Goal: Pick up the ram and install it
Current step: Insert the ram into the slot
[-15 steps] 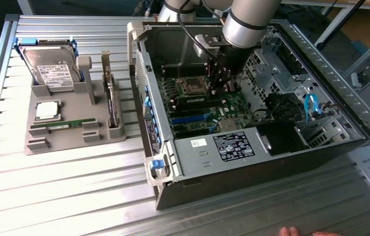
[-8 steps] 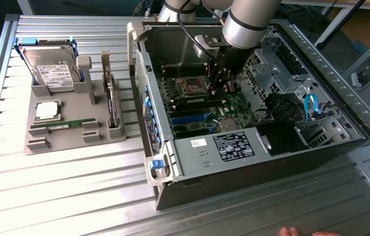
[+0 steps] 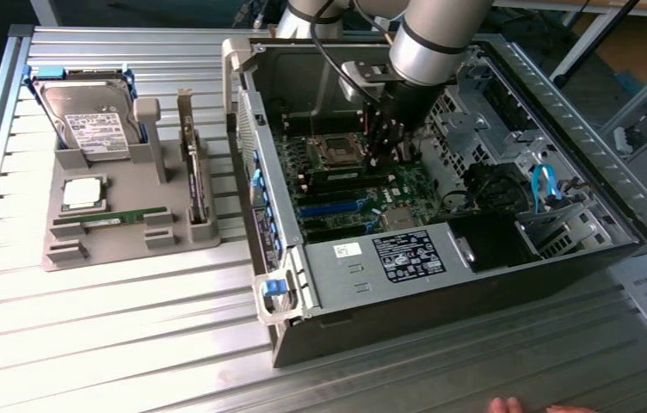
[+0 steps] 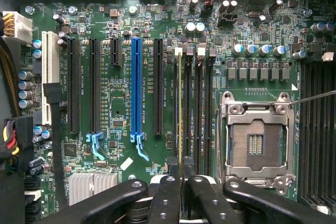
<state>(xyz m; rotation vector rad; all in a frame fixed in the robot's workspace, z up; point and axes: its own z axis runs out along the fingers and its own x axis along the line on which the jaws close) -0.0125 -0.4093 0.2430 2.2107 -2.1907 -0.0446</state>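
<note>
Exterior view: your gripper (image 3: 389,155) is reaching into the case (image 3: 300,284), over the motherboard. A tray (image 3: 71,251) carrying a green stick (image 3: 106,220) is sitting at the case's 9 o'clock.

Wrist view: the fingers (image 4: 168,198) are pinching the ram (image 4: 180,103) edge-on over a slot beside the socket (image 4: 255,145). Seating is looking unfinished, and nothing is obstructing.

— What sort of place is this?
— A robotics lab or test workshop, by the look of it. A robot arm (image 3: 433,34) reaches into an open desktop computer case (image 3: 439,323) lying on its side, motherboard (image 4: 121,85) bare.
— And the bench?
— A slatted aluminium table (image 3: 128,327), with a grey moulded fixture (image 3: 128,247) holding a hard drive (image 3: 92,120) and a processor (image 3: 83,194) in their own seats.
</note>
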